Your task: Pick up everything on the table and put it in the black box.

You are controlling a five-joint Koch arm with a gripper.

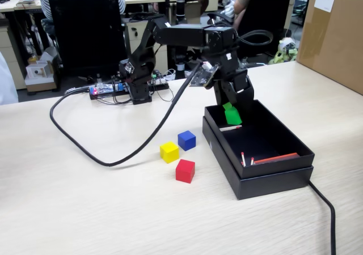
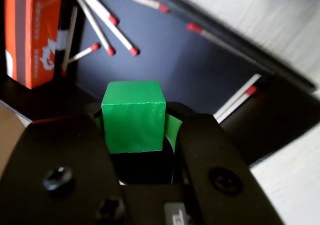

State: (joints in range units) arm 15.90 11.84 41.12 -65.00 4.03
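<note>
Green cube (image 2: 133,116) sits clamped in the end effector (image 1: 232,112), inside the black box (image 1: 283,143) walls.

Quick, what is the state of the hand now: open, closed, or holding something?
Hand: closed on the green cube, holding it above the inside of the black box.

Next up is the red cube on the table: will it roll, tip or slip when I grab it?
The red cube sits on a flat face, so rolling or tipping seems unlikely. Its faces look smooth, so it might slip a little. The same-looking green cube sits steady between the jaws, suggesting an easy grip.
</note>
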